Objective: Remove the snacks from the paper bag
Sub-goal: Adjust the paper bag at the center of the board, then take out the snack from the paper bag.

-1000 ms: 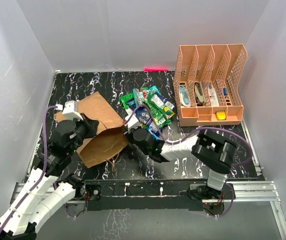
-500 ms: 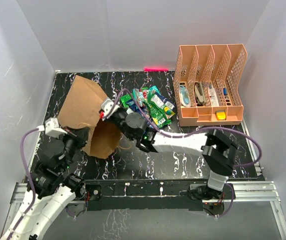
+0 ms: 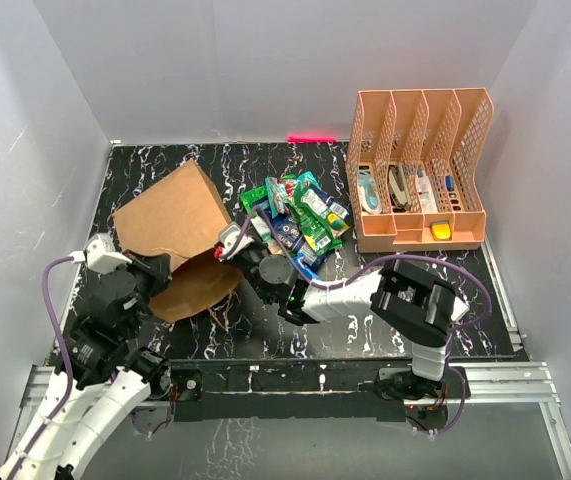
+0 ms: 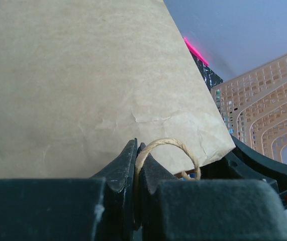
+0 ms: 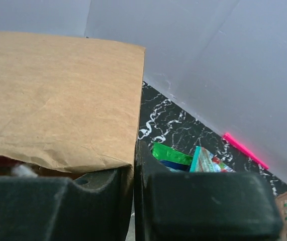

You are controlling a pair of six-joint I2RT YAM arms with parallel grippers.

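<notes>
The bag, left of centre, is pinched by the left tool at its handle and by the right tool at its edge. The snacks are piled mid-frame on the counter.

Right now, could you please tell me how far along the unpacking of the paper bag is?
Done: a pile of snacks lies on the table beside the paper bag. In hand: left gripper pinches the bag's handle and right gripper the bag's edge. Left: its inside is hidden, so more may remain.
</notes>
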